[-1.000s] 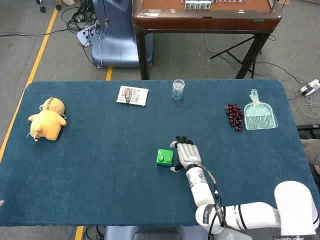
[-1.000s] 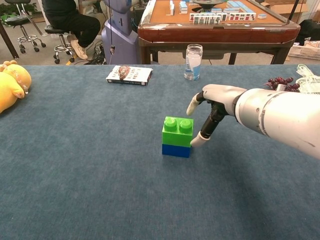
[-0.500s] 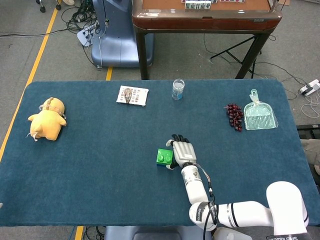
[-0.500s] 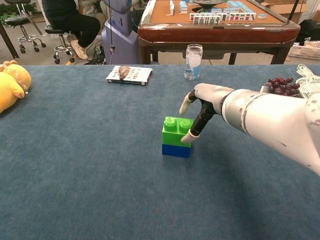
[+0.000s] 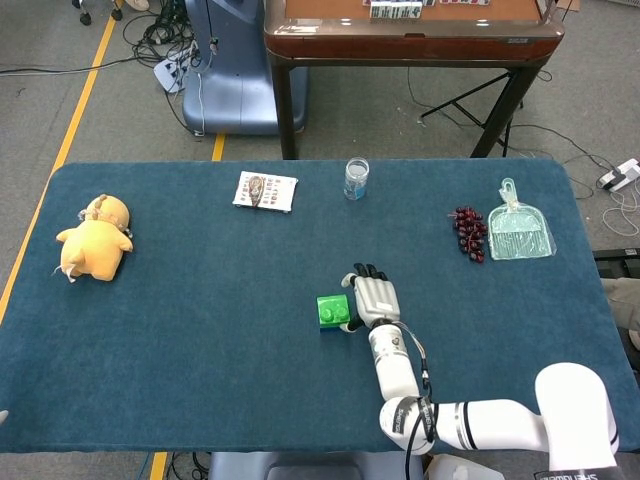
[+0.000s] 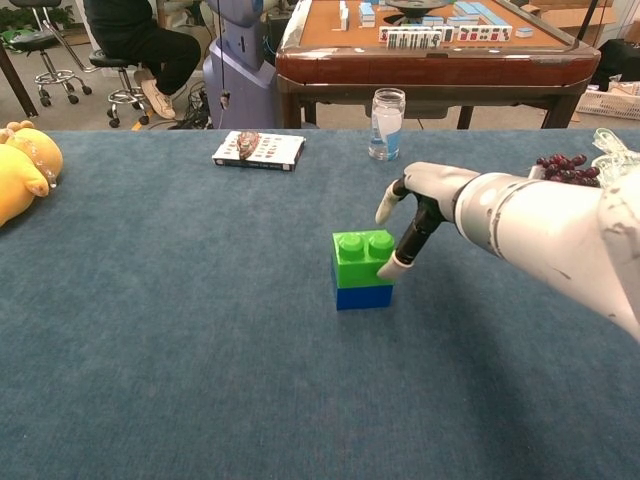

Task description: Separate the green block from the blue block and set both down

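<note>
The green block [image 6: 362, 260] sits stacked on the blue block [image 6: 363, 296] on the blue tablecloth, near the table's middle. From above mostly the green block [image 5: 332, 310] shows; the blue one is nearly hidden under it. My right hand [image 6: 420, 195] reaches in from the right. One fingertip [image 6: 397, 265] touches the green block's right side, while another finger is raised behind the stack, clear of it. In the head view my right hand [image 5: 372, 298] lies just right of the block. Only a tip of my left hand appears, at the head view's left edge.
A clear water bottle [image 6: 386, 124] and a small book [image 6: 259, 149] stand at the far edge. A yellow plush toy [image 5: 95, 238] lies far left. Grapes [image 5: 468, 232] and a pale green dustpan [image 5: 520, 232] lie far right. A wooden table stands beyond.
My right hand came in against the green block's right side. The stacked blocks slid slightly right and turned a little; they remain joined.
</note>
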Controlling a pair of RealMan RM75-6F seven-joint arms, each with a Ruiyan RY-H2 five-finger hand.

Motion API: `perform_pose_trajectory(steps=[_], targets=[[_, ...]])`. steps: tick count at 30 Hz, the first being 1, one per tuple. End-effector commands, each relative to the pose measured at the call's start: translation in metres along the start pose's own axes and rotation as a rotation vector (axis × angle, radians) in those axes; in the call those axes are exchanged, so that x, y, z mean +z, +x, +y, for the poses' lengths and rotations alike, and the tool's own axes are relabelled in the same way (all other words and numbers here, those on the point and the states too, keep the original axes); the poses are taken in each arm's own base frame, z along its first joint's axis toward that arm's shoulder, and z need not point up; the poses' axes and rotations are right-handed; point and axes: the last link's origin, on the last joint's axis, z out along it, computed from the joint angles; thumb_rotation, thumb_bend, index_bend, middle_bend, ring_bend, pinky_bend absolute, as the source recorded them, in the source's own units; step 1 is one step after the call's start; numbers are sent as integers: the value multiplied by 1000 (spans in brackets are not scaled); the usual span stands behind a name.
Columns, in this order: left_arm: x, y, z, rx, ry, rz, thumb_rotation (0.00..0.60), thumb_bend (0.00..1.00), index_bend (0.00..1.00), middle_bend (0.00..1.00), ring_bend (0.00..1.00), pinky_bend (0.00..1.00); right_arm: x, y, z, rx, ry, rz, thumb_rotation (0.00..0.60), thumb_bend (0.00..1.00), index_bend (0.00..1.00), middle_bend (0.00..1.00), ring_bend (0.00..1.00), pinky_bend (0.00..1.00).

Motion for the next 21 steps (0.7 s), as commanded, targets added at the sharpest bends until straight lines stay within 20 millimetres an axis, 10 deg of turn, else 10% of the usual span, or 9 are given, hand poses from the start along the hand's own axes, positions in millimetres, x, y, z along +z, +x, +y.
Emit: perform_pose_trajectory(steps=[1, 21], targets=[[0, -1, 0, -1, 2, -2, 600, 36, 206, 128, 161, 339, 0, 1, 0, 18, -1, -6, 600, 0, 288, 89, 0, 80], [-3, -3, -1, -1, 1, -8, 600, 35, 206, 128, 162, 339, 1, -2, -13, -7, 28, -30, 600, 0, 313, 93, 0, 80]])
